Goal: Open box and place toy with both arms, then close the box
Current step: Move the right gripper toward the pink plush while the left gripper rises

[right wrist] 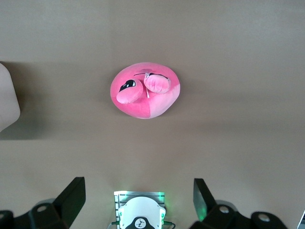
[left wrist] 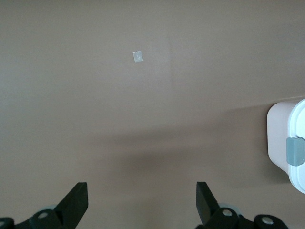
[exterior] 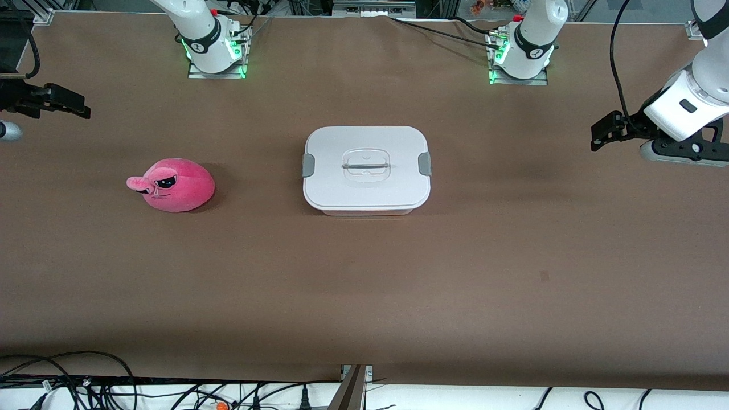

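Front view: the widest open stretch of brown table (exterior: 364, 296) lies nearest the camera, bare up to its cable-strewn edge. Farther in, the box (exterior: 367, 169) sits mid-table, lid on and grey clips at both short ends. The toy (exterior: 172, 185) lies well apart from it toward the right arm's end, snout pointing that way, with free table all round.

Both arms wait, out at the table's ends. The left gripper (left wrist: 141, 202) hangs over bare table with its fingers spread apart, only a corner of the box in its wrist view. The right gripper (right wrist: 138, 199), fingers likewise apart and holding nothing, is mostly cut off at the front view's edge, probably over the table's end.
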